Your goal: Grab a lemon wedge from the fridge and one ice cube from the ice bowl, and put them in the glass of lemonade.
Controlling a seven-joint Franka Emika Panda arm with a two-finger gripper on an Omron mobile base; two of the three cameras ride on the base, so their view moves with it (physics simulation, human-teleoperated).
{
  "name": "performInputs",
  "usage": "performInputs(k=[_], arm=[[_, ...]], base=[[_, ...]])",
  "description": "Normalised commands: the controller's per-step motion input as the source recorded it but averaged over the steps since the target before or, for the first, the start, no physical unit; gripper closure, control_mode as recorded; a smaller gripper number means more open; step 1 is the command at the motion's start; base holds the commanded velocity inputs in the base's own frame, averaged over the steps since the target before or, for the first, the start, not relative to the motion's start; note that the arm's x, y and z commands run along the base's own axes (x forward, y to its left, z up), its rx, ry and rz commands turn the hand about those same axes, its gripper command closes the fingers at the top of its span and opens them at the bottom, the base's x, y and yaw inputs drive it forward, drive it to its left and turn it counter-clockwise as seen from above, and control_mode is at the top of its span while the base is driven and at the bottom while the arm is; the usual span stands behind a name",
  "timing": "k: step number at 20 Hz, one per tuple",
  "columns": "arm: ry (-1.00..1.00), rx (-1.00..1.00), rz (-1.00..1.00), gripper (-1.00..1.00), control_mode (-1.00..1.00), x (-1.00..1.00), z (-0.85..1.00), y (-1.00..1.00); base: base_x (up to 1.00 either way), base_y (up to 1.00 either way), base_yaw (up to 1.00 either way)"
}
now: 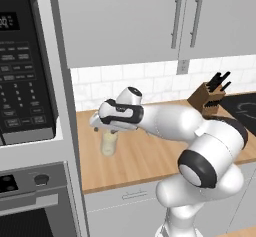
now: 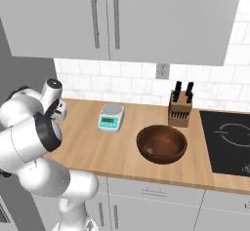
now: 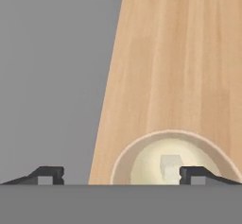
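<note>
Hand view: the camera looks straight down on the glass of lemonade [image 3: 176, 164], seen as a pale round rim with cream-yellow liquid inside. A small pale square, probably an ice cube [image 3: 170, 165], sits in the liquid near the middle. The gripper [image 3: 120, 174] has its two dark fingertips [image 3: 49, 173] spread wide apart with nothing between them, so the tool is released and empty. One tip stands over the glass mouth, the other out over the grey surface beside the wooden counter [image 3: 179, 53].

In the left base view, the white arm reaches leftward across the counter so that the hand hangs directly above the glass [image 1: 109, 143], which stands upright near the tall grey panel beside the wall oven. That placement over the opening suits dropping a piece straight in.

In the right base view, a dark wooden bowl [image 2: 161, 144] rests well apart from the glass, with a kitchen scale [image 2: 111, 118] and a knife block [image 2: 180, 109] further back. I cannot tell whether a lemon wedge is already in the drink.
</note>
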Motion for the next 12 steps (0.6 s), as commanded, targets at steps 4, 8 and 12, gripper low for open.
performInputs(k=[4, 8, 12], arm=[[-0.01, 0.00, 0.00, -1.00, -1.00, -0.09, 0.25, 0.00], [-0.03, 0.00, 0.00, -1.00, -1.00, -0.25, 0.61, 0.01], [-0.05, 0.00, -0.01, -1.00, -1.00, -0.52, 0.23, -0.13]], base=[[0.00, 0.00, 0.00], [0.00, 0.00, 0.00], [0.00, 0.00, 0.00]])
